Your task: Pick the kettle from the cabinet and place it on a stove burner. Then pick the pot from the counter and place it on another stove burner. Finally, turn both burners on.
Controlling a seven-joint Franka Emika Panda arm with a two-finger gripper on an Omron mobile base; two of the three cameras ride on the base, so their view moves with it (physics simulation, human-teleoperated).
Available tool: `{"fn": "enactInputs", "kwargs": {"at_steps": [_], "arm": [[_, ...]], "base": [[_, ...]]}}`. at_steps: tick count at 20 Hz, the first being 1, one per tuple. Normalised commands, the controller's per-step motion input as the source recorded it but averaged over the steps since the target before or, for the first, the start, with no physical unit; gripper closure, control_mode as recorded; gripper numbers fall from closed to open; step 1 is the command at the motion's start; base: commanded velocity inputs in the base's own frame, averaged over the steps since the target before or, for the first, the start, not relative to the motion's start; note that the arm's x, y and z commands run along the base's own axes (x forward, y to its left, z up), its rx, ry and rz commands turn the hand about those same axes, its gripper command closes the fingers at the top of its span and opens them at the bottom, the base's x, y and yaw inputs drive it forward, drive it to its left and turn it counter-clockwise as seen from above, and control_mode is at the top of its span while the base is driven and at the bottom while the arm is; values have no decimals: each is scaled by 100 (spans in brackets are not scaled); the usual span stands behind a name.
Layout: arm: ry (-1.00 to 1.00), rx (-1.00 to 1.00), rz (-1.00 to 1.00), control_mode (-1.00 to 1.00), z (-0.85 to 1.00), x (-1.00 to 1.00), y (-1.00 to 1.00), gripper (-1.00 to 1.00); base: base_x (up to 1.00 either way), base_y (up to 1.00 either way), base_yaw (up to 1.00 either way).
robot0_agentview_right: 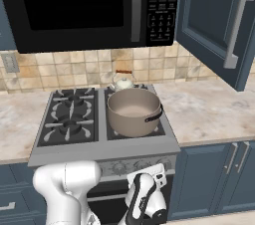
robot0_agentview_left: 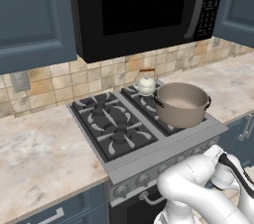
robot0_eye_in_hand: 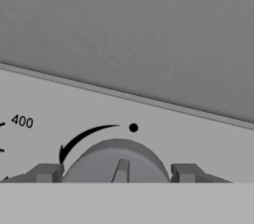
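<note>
The cream kettle sits on the back right burner of the black stove. In front of it the taupe pot stands on the front right burner. My gripper is low at the stove's silver front panel. It is open, with one fingertip on each side of a round grey knob and a thin gap at both sides. A curved arrow and a dot are printed above the knob. The cabinet door hangs open at the upper right.
A black microwave hangs over the stove. Marbled counter runs on both sides. The two left burners carry nothing. My white arm is folded low in front of the oven.
</note>
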Motion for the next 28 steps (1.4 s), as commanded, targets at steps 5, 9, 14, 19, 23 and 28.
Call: {"fn": "enactInputs", "kwargs": {"at_steps": [5,9,14,19,23,28], "arm": [[-10,-33,0,-100,0,-7,0,100],[-10,-39,0,-100,0,-1,0,100],[-16,-43,2,-100,0,0,0,100],[-20,-49,4,-100,0,-3,0,100],[-22,-51,3,-100,0,-14,0,100],[-5,-30,0,-100,7,-6,0,100]], "base": [[0,0,0],[0,0,0],[0,0,0],[0,0,0],[0,0,0],[0,0,0]]}}
